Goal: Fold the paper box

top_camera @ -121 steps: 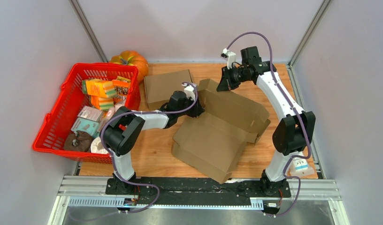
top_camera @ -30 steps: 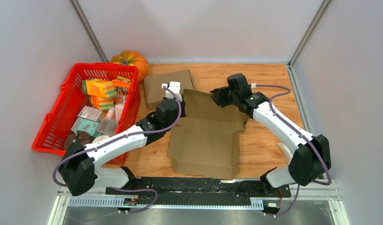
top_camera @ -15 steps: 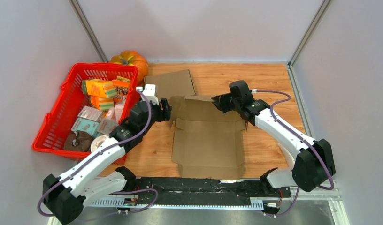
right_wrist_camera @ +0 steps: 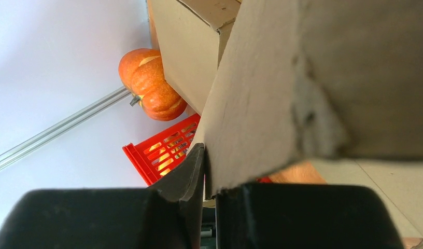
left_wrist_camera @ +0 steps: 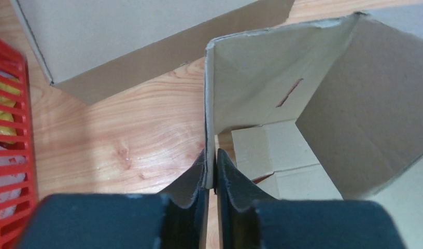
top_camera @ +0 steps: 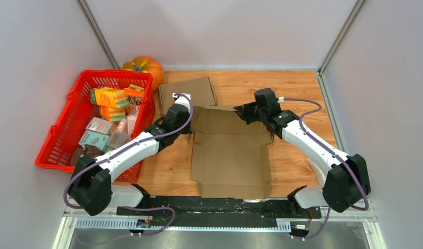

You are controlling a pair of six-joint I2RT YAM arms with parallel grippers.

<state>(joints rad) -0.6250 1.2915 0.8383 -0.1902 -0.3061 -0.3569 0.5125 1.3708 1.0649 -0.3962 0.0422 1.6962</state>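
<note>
The paper box (top_camera: pixel 229 155) lies opened out in the middle of the wooden table, brown, with its back wall and back-left flap raised. My left gripper (top_camera: pixel 190 126) is at the box's back-left corner. In the left wrist view it (left_wrist_camera: pixel 210 158) is shut on the thin upright edge of the side flap (left_wrist_camera: pixel 251 88). My right gripper (top_camera: pixel 242 112) is at the middle of the back wall's top edge. In the right wrist view it (right_wrist_camera: pixel 208 158) is shut on a cardboard flap (right_wrist_camera: pixel 282 104) that fills most of that frame.
A second brown cardboard box (top_camera: pixel 186 92) lies folded behind the left gripper. A red basket (top_camera: pixel 116 73) full of packets stands at the left, with an orange pumpkin (top_camera: pixel 144 67) behind it. Grey walls close in the table on three sides.
My left gripper stood open to the left of the box half a second ago; it has moved right to the back-left flap and closed on it. The right arm has barely moved.
</note>
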